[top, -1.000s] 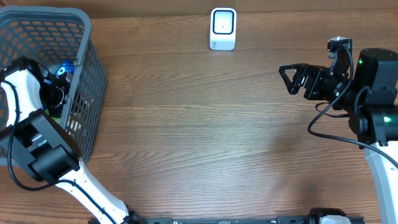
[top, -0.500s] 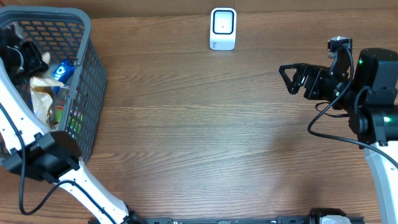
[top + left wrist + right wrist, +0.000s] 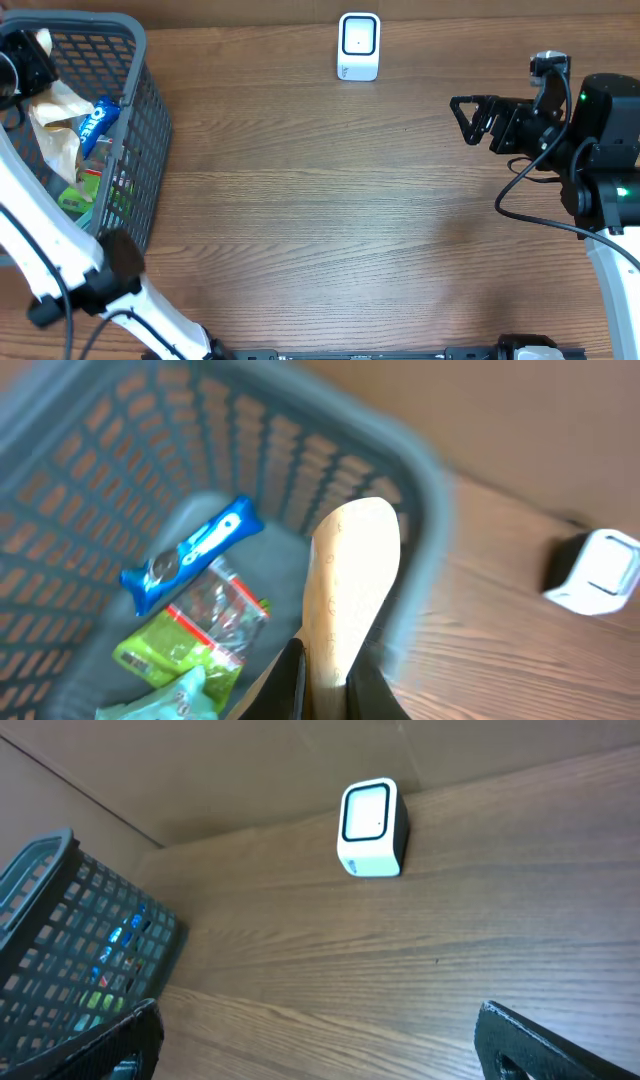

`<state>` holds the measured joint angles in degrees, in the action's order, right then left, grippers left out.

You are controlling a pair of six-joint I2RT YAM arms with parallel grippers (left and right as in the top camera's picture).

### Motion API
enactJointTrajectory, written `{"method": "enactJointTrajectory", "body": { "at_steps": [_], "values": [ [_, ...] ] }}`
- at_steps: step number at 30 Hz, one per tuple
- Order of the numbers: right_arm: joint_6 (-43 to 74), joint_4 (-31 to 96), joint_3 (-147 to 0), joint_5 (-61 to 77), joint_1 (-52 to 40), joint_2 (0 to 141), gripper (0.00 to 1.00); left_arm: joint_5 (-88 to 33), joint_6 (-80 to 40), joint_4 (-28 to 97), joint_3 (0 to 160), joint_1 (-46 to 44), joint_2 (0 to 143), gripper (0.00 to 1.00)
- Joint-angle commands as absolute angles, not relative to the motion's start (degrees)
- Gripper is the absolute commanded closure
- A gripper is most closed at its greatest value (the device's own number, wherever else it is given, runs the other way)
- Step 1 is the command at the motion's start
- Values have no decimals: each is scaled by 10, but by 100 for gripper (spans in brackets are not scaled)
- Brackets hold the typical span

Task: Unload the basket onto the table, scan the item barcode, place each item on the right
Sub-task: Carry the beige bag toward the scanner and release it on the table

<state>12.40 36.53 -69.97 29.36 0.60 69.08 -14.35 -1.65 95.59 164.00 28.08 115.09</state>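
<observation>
The item, a flat pale tan packet (image 3: pixel 350 580), stands up between my left gripper's (image 3: pixel 325 665) black fingers, which are shut on its lower end. From overhead the item (image 3: pixel 55 115) hangs over the grey basket (image 3: pixel 140 60) at the far left, with the left gripper (image 3: pixel 25 65) above the basket's back corner. The white barcode scanner (image 3: pixel 359 45) stands at the table's far edge, also in the left wrist view as the scanner (image 3: pixel 598 570) and in the right wrist view as the scanner (image 3: pixel 372 828). My right gripper (image 3: pixel 468 118) is open and empty at the right.
In the basket (image 3: pixel 425 500) lie a blue cookie packet (image 3: pixel 190 550), a clear bag with a red strip (image 3: pixel 225 610) and a green packet (image 3: pixel 165 655). The blue packet (image 3: pixel 98 120) shows from overhead too. The basket (image 3: pixel 60 940) sits left in the right wrist view.
My left gripper has risen out of the basket with the tan item, moving toward the basket's back left corner. The right arm has barely shifted.
</observation>
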Motion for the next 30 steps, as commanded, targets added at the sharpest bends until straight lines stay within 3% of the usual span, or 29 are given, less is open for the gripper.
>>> {"method": "enactJointTrajectory", "body": {
  "at_steps": [1, 11, 20, 30],
  "values": [
    [135, 354, -715, 292, 4, 689, 0, -144, -30, 959, 1658, 249, 1086, 96],
    [136, 326, -717, 292, 32, 687, 0, -109, -91, 968, 1639, 62, 1076, 96],
    [138, 341, -718, 292, 118, 682, 1, 10, -213, 965, 1465, -105, 1118, 96],
    [135, 348, -718, 292, 148, 682, 1, -303, -121, 858, 1334, -147, 1248, 96]
  ]
}}
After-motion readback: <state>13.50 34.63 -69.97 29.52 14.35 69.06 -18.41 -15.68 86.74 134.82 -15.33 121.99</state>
